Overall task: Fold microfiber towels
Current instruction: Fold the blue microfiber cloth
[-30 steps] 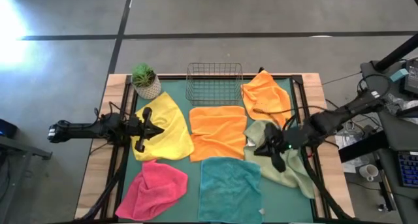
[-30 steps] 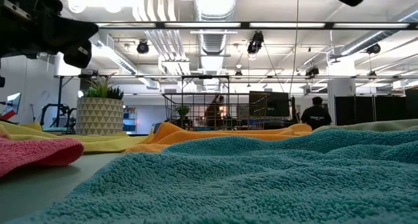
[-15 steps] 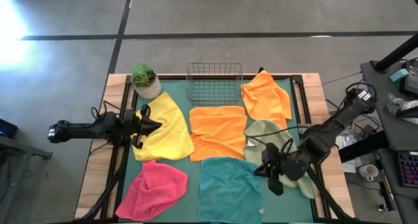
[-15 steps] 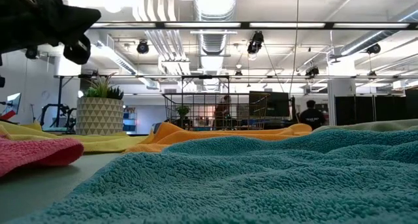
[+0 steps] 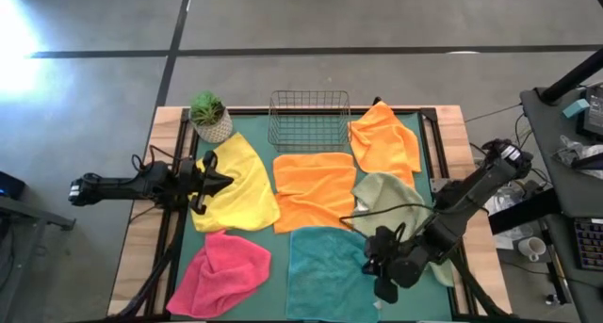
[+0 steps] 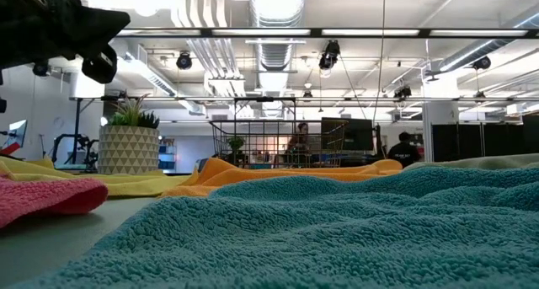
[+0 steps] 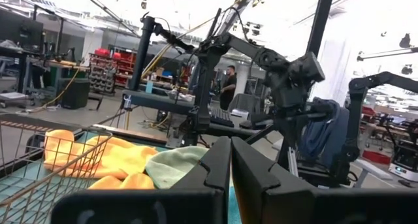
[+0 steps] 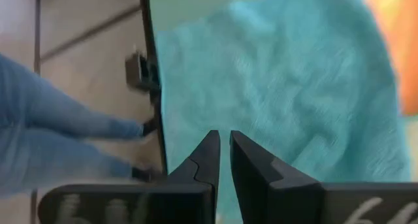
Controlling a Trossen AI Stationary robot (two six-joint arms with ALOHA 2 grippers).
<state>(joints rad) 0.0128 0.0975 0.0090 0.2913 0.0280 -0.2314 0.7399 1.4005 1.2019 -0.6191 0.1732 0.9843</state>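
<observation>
While the teal towel lies flat, squarish, the right hand hovers at its right edge, fingers nearly pressed together, empty; the left hand, fingers pressed together, hangs over the yellow towel.

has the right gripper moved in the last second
Yes. In the high view the right gripper has travelled from over the sage towel toward the table's near edge, now beside the teal towel.

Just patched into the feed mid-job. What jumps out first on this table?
Six bright towels cover the green table: the teal towel in front, the pink towel beside it. The right hand hangs over the teal towel's edge near the sage towel, fingers nearly shut. The left hand waits over the yellow towel.
</observation>
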